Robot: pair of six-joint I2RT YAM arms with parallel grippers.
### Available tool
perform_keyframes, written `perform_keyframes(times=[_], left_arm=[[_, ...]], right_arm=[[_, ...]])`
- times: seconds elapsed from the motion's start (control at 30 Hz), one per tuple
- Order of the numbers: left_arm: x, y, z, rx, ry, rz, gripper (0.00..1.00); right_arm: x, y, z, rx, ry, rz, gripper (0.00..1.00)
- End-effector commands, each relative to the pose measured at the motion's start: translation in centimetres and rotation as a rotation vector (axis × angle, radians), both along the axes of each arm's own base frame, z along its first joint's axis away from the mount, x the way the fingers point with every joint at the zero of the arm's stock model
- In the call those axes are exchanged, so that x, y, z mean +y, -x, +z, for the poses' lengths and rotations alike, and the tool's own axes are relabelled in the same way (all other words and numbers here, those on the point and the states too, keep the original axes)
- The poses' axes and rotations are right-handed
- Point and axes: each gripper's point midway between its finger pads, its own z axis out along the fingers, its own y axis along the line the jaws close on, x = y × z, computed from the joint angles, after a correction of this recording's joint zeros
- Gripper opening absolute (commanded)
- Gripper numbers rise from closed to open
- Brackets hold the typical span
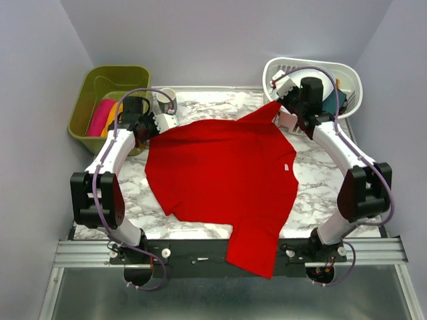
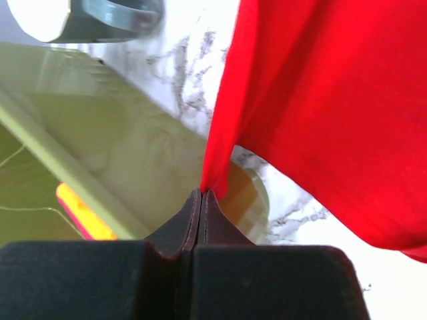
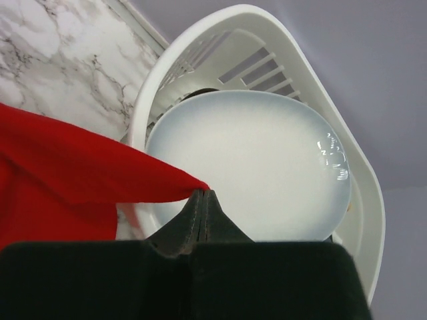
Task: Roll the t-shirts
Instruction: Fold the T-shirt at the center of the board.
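The red t-shirt (image 1: 220, 173) lies spread over the middle of the marble table (image 1: 313, 193). Its two far corners are lifted, and one part droops past the table's near edge at bottom centre, over the metal rail (image 1: 373, 252).

The left gripper (image 1: 155, 130) is clamped tight on the corner at the upper left, and the right gripper (image 1: 279, 107) on the corner at the upper right. In both wrist views the jaws meet with only a sliver of cloth between them.

That thin bite is the first risk. If the arms pull apart or lift quickly, a corner could slip free and the shirt would fall crooked.

The overhanging part is the second. Its weight pulls toward the bottom of the frame, and it could catch on the rail or drag the rest off the table once the far corners are let go.

The surroundings are tight as well. The right corner hangs just beside the white basket (image 1: 347, 73), which holds a pale plate (image 3: 247, 160) and a teal dish (image 1: 331, 101), so a swing to the upper right could hook the rim.

On the left, a mug (image 1: 167, 100) and the green bin (image 1: 87, 100), which holds a pink t-shirt (image 1: 100, 115) and an orange t-shirt (image 1: 115, 113), sit near the wrist. A careless sweep might knock the mug.

The cloth also shows folds, so a roll begun before it is flattened would likely come out uneven.
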Motion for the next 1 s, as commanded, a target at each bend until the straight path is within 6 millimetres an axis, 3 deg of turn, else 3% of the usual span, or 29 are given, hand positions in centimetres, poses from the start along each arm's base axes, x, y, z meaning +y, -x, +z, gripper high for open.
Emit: perform_keyframes(times=[0.0, 0.07, 0.13, 0.2, 0.23, 0.33, 0.73, 0.97], left_arm=[[-0.9, 1.9, -0.4, 0.018, -0.015, -0.085, 0.0], [-1.1, 2.4, -0.6, 0.025, -0.016, -0.104, 0.0], [-1.3, 3.1, -1.3, 0.046, -0.028, -0.13, 0.0], [-1.2, 3.6, -1.9, 0.064, -0.042, -0.137, 0.0], [-1.2, 3.8, -2.0, 0.067, -0.054, -0.152, 0.0], [-1.0, 4.5, -2.7, 0.095, -0.084, -0.168, 0.0], [-0.7, 5.5, -4.8, 0.135, -0.138, -0.176, 0.0], [-0.6, 5.7, -5.6, 0.159, -0.158, -0.186, 0.0]], right_arm=[[-0.1, 5.1, -1.7, 0.112, -0.071, 0.0, 0.01], [-0.2, 7.0, -1.6, 0.135, -0.097, -0.009, 0.0], [-0.3, 8.9, -3.3, 0.196, -0.107, -0.011, 0.0], [-0.3, 10.2, -3.2, 0.202, -0.12, -0.009, 0.0], [-0.4, 11.1, -4.5, 0.24, -0.119, -0.011, 0.0], [-0.6, 13.0, -5.4, 0.286, -0.137, -0.018, 0.0], [-0.3, 19.0, -5.9, 0.441, -0.274, -0.07, 0.0], [-0.1, 21.0, -5.5, 0.482, -0.343, -0.106, 0.0]])
